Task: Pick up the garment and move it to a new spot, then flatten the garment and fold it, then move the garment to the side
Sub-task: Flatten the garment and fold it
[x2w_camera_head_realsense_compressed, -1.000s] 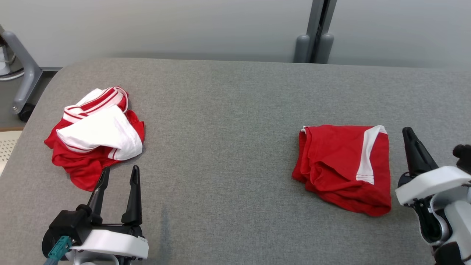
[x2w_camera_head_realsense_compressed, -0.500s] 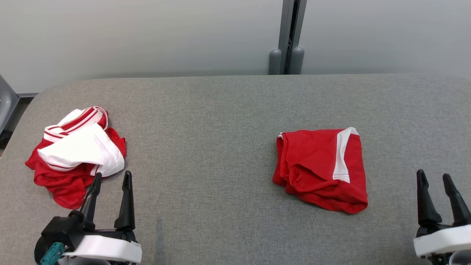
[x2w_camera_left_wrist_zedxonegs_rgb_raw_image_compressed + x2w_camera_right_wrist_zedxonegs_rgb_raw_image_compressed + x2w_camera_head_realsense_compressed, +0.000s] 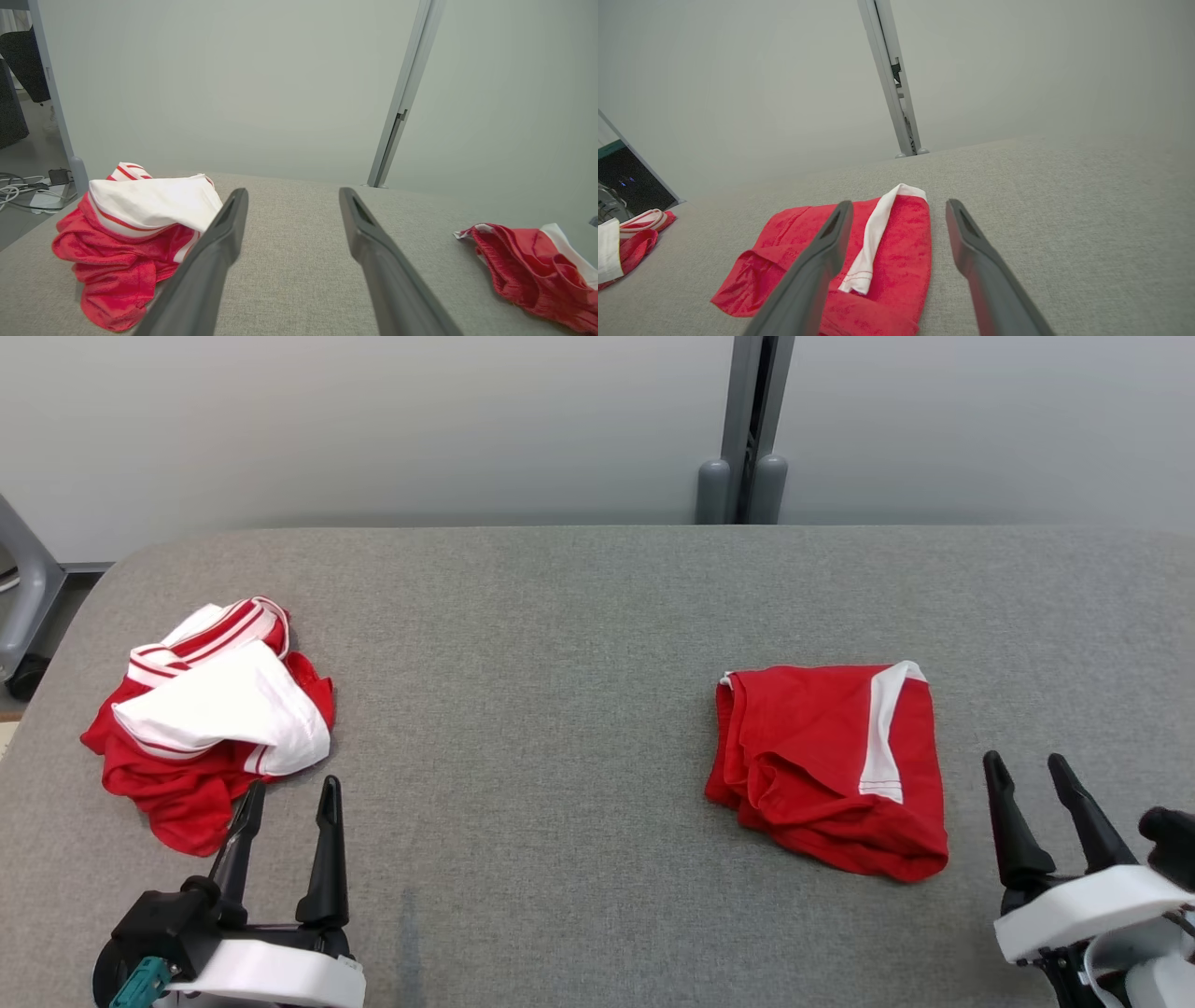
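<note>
The folded red garment (image 3: 826, 770) lies flat on the grey padded table (image 3: 541, 644), toward 3 o'clock of the table's middle in the head view. A white stripe runs down its 3 o'clock side, and loose folds bunch along its 9 o'clock edge. The right gripper (image 3: 1024, 760) hovers just off the garment's 4 o'clock corner with its two dark fingers spread wide, holding nothing and clear of the cloth. Its wrist view shows the garment lying partly behind the left finger, toward 7 o'clock. Well apart, toward 9 o'clock of the table, sits a crumpled red-and-white garment (image 3: 210, 719). The left gripper (image 3: 291, 786) is at that heap's 5 o'clock, also spread wide and empty. Its fingertip does not touch the red hem. A grey post (image 3: 747, 429) stands against the pale wall at 12 o'clock.
</note>
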`<state>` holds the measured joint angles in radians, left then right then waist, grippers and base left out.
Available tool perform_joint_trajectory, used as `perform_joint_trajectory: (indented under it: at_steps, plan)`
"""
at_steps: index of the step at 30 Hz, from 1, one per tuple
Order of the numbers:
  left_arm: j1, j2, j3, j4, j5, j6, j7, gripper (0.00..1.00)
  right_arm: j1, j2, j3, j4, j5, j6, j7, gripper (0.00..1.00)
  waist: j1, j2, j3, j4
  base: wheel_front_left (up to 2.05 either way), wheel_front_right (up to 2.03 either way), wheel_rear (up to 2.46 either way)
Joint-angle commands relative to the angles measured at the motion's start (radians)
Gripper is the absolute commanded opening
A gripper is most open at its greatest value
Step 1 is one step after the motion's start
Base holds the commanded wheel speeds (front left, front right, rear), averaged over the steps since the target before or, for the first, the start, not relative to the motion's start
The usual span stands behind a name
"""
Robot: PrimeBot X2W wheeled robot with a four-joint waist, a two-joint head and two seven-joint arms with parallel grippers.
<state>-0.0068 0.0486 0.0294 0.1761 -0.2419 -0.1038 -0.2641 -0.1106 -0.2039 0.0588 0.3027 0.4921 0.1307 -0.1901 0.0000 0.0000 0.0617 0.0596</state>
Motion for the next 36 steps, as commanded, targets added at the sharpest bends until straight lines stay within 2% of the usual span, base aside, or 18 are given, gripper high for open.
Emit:
perform_joint_trajectory:
  at_steps: [1,7,16,17,18,19,20,21,26,36]
  plan:
    - [-0.015,0.004,-0.002,-0.002,0.0,0.004,0.0,1.0,-0.029,-0.011,0.013,0.021,-0.004,0.0,0.024,1.0,0.0,0.0,0.006,0.012,0.0,0.0,0.0]
    - [-0.032,0.004,-0.029,-0.002,-0.018,0.013,0.0,1.0,-0.132,-0.025,0.054,0.144,0.003,0.0,0.088,1.0,0.0,0.0,0.03,0.06,0.0,0.0,0.0]
    - [-0.062,0.004,-0.054,0.008,-0.036,0.02,0.0,1.0,-0.225,-0.041,0.102,0.333,0.041,0.0,0.104,1.0,0.0,0.0,0.073,0.131,0.0,0.0,0.0]
    - [-0.066,0.004,-0.056,0.009,-0.038,0.021,0.0,1.0,-0.229,-0.04,0.108,0.346,0.051,0.0,0.104,0.8,0.0,0.0,0.076,0.136,0.0,0.0,0.0]
    - [-0.069,0.004,-0.057,0.008,-0.04,0.023,0.0,1.0,-0.23,-0.041,0.114,0.356,0.055,0.0,0.1,0.49,0.0,0.0,0.078,0.14,0.0,0.0,0.0]
    - [-0.07,0.004,-0.058,0.008,-0.04,0.023,0.0,1.0,-0.228,-0.042,0.123,0.367,0.06,0.0,0.102,0.38,0.0,0.0,0.079,0.142,0.0,0.0,0.0]
    - [-0.068,0.004,-0.059,0.008,-0.041,0.024,0.0,1.0,-0.225,-0.04,0.13,0.376,0.07,0.0,0.102,0.05,0.0,0.0,0.08,0.144,0.0,0.0,0.0]
    - [-0.066,0.004,-0.058,0.007,-0.042,0.025,0.0,1.0,-0.223,-0.039,0.134,0.379,0.079,0.0,0.095,0.0,0.0,0.0,0.081,0.145,0.0,0.0,0.0]
    - [-0.058,0.004,-0.049,0.004,-0.043,0.029,0.0,1.0,-0.229,-0.034,0.165,0.385,0.111,0.0,0.082,0.0,0.0,0.0,0.08,0.134,0.0,0.0,0.0]
    - [-0.079,0.004,-0.07,0.014,-0.038,0.022,0.0,1.0,-0.366,-0.029,0.231,0.343,0.218,0.0,0.097,0.0,0.0,0.0,0.083,0.108,0.0,0.0,0.0]
